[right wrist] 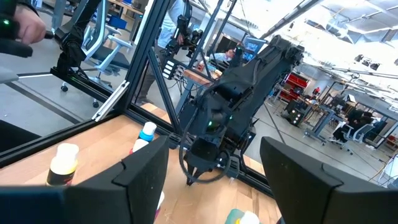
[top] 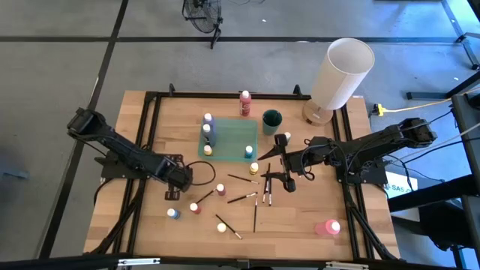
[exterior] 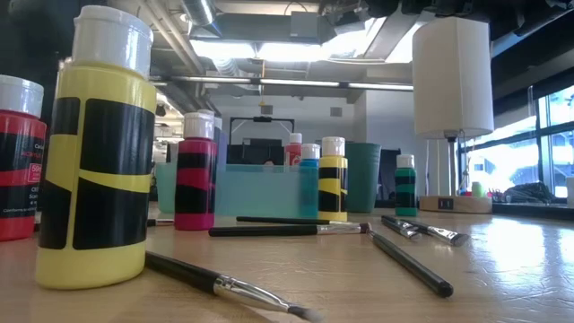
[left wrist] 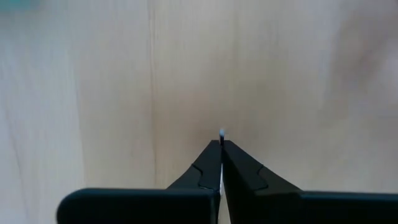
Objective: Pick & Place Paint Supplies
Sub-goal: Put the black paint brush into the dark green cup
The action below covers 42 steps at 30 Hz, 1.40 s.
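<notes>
Paint bottles (top: 208, 129) and brushes (top: 241, 199) scattered over centre of wooden surface (top: 142, 217) in high view; several bottles stand in teal tray (top: 232, 139) at upper centre, pink bottle (top: 328, 227) lies at lower right, yellow bottle (exterior: 97, 152) fills left of low view. Left claw (top: 177, 180) at left centre, low over bare wood, clenched on nothing visible. Right claw (top: 276, 166) right of centre above brushes, fingers spread, released. White cylinder (top: 341, 73) at upper right
</notes>
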### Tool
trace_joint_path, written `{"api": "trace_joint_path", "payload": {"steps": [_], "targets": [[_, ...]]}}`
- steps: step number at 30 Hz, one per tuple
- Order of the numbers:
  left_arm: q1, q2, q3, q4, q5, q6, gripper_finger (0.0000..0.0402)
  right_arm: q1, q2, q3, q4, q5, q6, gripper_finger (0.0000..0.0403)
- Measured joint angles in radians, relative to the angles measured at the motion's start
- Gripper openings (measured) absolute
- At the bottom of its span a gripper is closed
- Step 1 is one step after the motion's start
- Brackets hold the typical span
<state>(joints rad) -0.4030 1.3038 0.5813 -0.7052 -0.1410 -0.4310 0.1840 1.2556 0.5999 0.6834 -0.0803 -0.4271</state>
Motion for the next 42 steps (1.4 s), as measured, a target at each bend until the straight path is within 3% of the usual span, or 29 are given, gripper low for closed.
{"api": "trace_joint_path", "payload": {"steps": [11,21,25,32,42], "targets": [[0.000,-0.001,0.112,-0.054,-0.067,0.042,0.0001,0.000,0.000,0.000,0.000,0.000,0.000,0.0257],[-0.032,-0.002,0.317,-0.312,-0.232,-0.028,0.0001,0.000,0.000,0.000,0.000,-0.001,0.000,0.0257],[-0.062,-0.002,0.403,-0.319,-0.373,-0.069,0.0001,0.005,0.000,0.000,-0.019,-0.008,0.015,0.0257],[-0.119,-0.004,0.526,-0.259,-0.725,-0.083,0.0001,0.016,0.000,0.000,-0.029,-0.013,0.026,0.0257],[-0.182,-0.057,0.557,0.127,-1.005,0.277,0.0002,0.016,0.000,0.000,-0.026,-0.010,0.025,0.0257]]}}
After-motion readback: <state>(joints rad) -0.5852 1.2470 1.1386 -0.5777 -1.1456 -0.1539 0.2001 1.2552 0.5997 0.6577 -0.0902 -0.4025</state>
